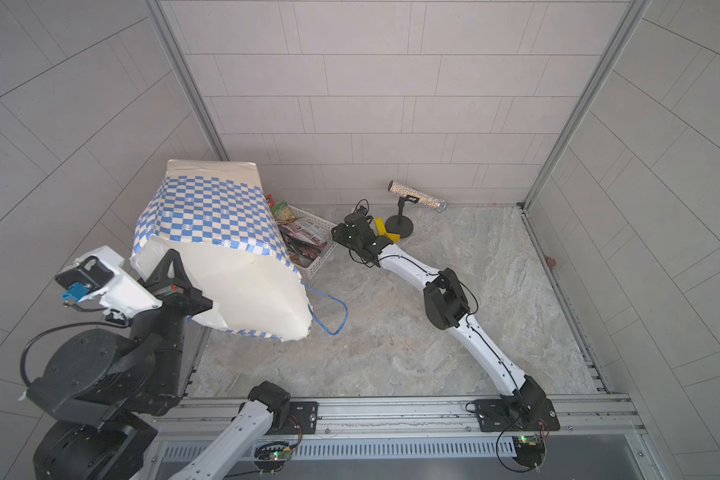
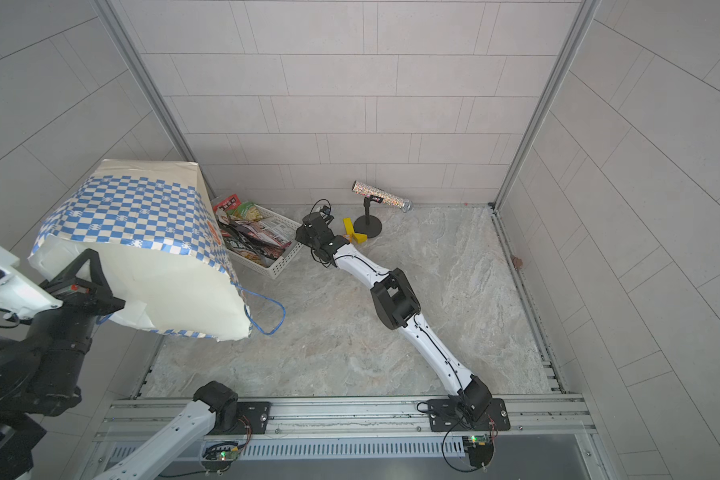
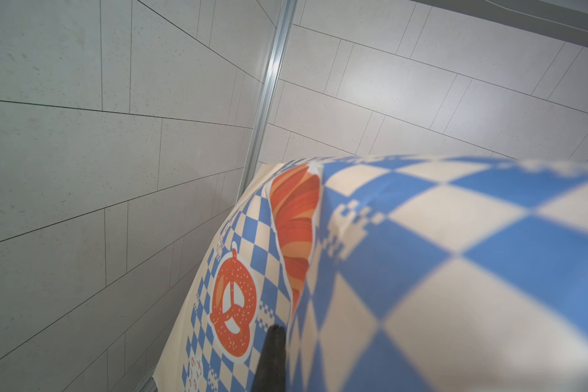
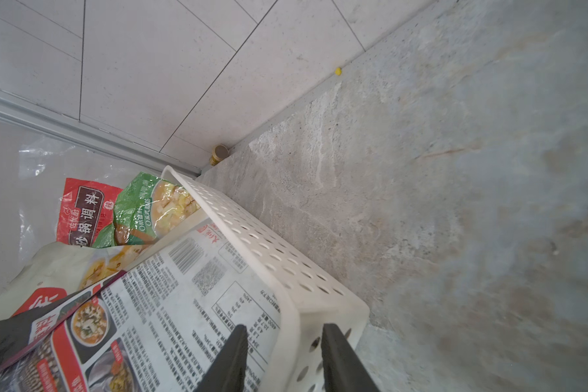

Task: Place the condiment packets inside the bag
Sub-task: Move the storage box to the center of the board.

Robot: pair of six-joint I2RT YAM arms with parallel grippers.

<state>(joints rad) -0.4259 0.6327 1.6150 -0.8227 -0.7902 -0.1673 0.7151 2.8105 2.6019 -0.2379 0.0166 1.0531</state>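
At the table's (image 1: 391, 357) far left, the bag (image 1: 217, 212) is being held tilted by the left gripper (image 1: 206, 306), which is being clenched on the white rim of its open mouth. A blue cord handle (image 1: 329, 311) is being seen dangling from the opposite rim. Just beside the bag, the condiment packets (image 1: 304, 239) are being carried, stacked and overlapping, in a white perforated basket (image 1: 319, 266). Over the basket's end wall the right gripper (image 4: 280, 327) is being positioned with jaws apart, one finger (image 4: 231, 356) above a printed packet inside and the other outside the wall. Nothing is being grasped by it.
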